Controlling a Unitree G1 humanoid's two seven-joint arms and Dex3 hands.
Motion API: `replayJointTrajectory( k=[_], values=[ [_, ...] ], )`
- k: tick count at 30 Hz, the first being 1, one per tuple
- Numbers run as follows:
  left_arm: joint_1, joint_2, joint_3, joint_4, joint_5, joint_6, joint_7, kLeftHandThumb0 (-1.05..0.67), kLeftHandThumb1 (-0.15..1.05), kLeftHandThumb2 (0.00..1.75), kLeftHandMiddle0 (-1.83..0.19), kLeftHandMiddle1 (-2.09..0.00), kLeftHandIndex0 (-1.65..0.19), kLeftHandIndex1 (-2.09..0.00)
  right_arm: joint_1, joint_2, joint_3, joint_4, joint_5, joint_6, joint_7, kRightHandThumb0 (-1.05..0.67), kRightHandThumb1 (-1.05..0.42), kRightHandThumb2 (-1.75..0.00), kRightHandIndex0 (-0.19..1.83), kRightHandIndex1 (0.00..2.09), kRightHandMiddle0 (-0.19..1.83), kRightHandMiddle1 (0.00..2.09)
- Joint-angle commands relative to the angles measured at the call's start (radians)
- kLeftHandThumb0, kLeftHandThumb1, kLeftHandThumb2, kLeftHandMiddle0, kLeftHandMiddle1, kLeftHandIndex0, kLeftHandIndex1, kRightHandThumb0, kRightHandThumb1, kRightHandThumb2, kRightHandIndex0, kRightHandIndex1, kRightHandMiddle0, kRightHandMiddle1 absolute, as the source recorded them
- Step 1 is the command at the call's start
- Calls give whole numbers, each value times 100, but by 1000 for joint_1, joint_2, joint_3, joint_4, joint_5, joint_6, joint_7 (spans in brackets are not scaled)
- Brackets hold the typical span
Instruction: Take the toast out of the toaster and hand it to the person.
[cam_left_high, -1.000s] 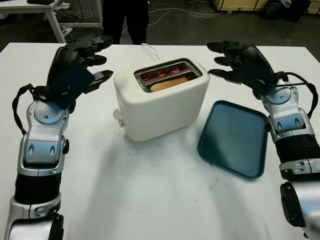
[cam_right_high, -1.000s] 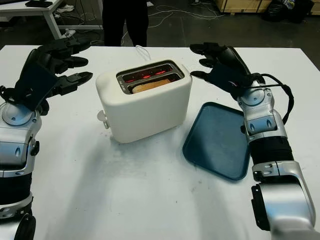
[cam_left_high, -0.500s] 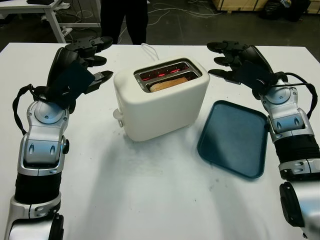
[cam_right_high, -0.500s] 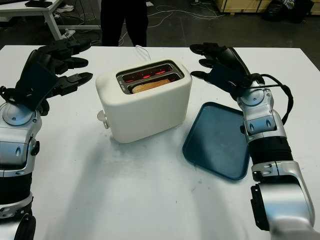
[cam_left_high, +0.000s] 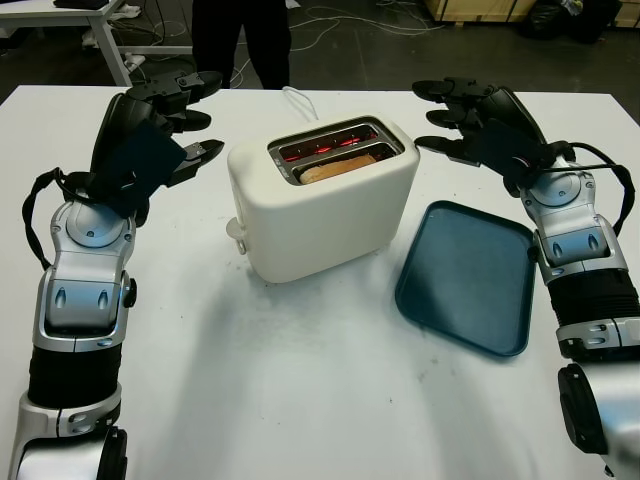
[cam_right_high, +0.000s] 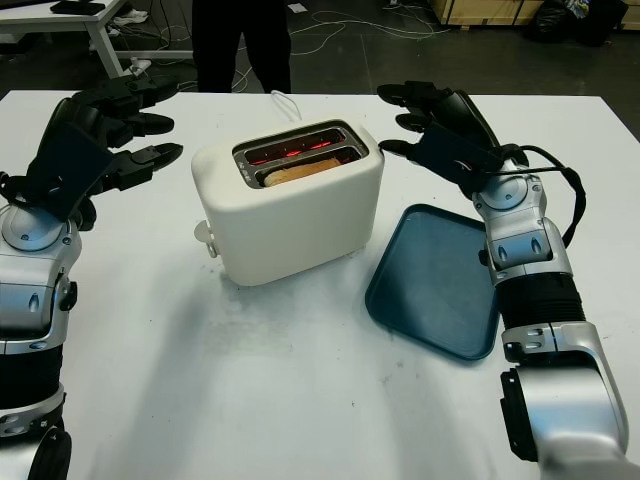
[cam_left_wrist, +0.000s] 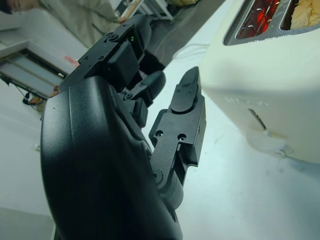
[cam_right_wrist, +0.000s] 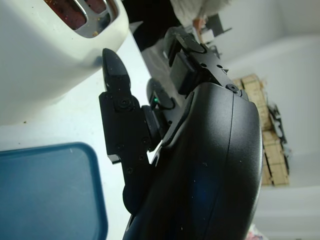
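Toast (cam_left_high: 338, 167) lengthwise in toaster (cam_left_high: 325, 200) slot, probably upright; left hand (cam_left_high: 165, 120), right hand (cam_left_high: 470, 120) open alongside

Looking like lab or workshop, not home kitchen. White table (cam_left_high: 300, 400) standing on dark bare floor (cam_left_high: 400, 50). Loose cables (cam_left_high: 340, 18) trailing over floor beyond table. White desk frame (cam_left_high: 110, 45) standing beyond table's far left corner. Wooden crates (cam_left_high: 480, 10) sitting beyond its far right side. Person (cam_left_high: 240, 40) in dark trousers standing at far edge.
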Motion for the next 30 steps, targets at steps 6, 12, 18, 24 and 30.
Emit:
replayJointTrajectory(
  k=[6,12,18,24,30],
  values=[
    [18,3,14,-24,-10,-10,4,-36,92,4,-34,-81,-64,-4,8,25,-5,-14,8,19,-22,-29,-90,0,59,0,53,1],
    [22,16,18,-26,-7,-14,-1,-35,92,5,-33,-81,-64,-4,16,40,-2,-41,9,47,-24,-30,-89,0,58,0,53,0],
    [24,14,19,-25,-14,-16,-3,-36,92,4,-33,-80,-63,-4,20,40,-1,-70,1,84,-25,-29,-89,0,58,0,54,0],
    [22,13,19,-21,-18,-19,-5,-40,92,4,-33,-80,-63,-4,23,37,-2,-67,4,78,-23,-29,-89,0,58,0,53,0],
    [22,18,15,-19,-5,-22,-4,-41,92,5,-35,-80,-64,-5,23,40,-2,-72,5,76,-24,-26,-89,0,57,0,53,0]
  ],
)
